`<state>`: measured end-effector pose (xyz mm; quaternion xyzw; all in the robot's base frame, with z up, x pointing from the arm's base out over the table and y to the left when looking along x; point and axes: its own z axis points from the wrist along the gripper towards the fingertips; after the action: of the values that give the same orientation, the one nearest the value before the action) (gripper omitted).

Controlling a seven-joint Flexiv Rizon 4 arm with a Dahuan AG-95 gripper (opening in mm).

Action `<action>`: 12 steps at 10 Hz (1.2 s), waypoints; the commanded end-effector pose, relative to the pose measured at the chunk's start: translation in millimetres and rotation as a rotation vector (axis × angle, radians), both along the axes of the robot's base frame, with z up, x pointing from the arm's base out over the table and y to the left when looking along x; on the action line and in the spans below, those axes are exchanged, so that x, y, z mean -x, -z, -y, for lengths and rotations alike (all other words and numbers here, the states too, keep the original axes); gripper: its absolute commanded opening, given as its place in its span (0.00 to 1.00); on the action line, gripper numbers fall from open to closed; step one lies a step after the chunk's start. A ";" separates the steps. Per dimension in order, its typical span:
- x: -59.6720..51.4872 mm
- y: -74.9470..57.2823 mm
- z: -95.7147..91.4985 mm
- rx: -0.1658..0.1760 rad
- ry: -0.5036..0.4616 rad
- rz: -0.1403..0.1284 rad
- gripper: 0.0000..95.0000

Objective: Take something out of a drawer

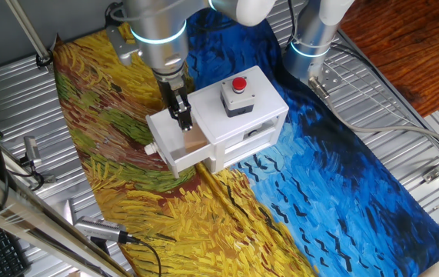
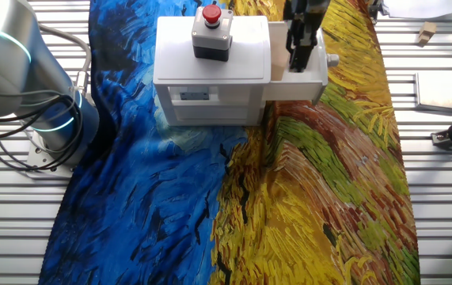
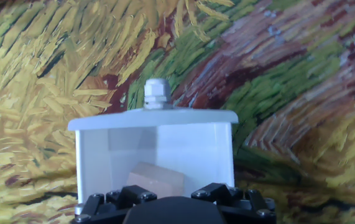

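On the painted cloth [image 1: 296, 185] sits the white box [image 1: 242, 108], its drawer [image 1: 174, 146] pulled out with the knob [image 3: 156, 93] forward. Over the drawer hangs the gripper [image 1: 182, 119]; how far its fingers are spread I cannot tell. Inside the drawer lies the tan block [image 3: 154, 182].

The drawer [image 2: 301, 79] is seen pulled out at 3 o'clock of the white box [image 2: 210, 67], with the gripper [image 2: 298, 57] hanging above it and the tan block [image 2: 277, 62] inside.
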<state>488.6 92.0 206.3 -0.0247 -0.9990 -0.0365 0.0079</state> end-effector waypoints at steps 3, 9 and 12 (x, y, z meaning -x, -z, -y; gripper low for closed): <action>2.8 7.6 -3.9 -0.013 0.164 0.015 0.80; 9.0 24.9 -15.5 -0.005 0.149 0.017 0.80; 10.8 33.6 -23.1 0.000 0.150 0.017 0.80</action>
<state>477.3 115.6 171.5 -0.0993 -0.9944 -0.0363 -0.0037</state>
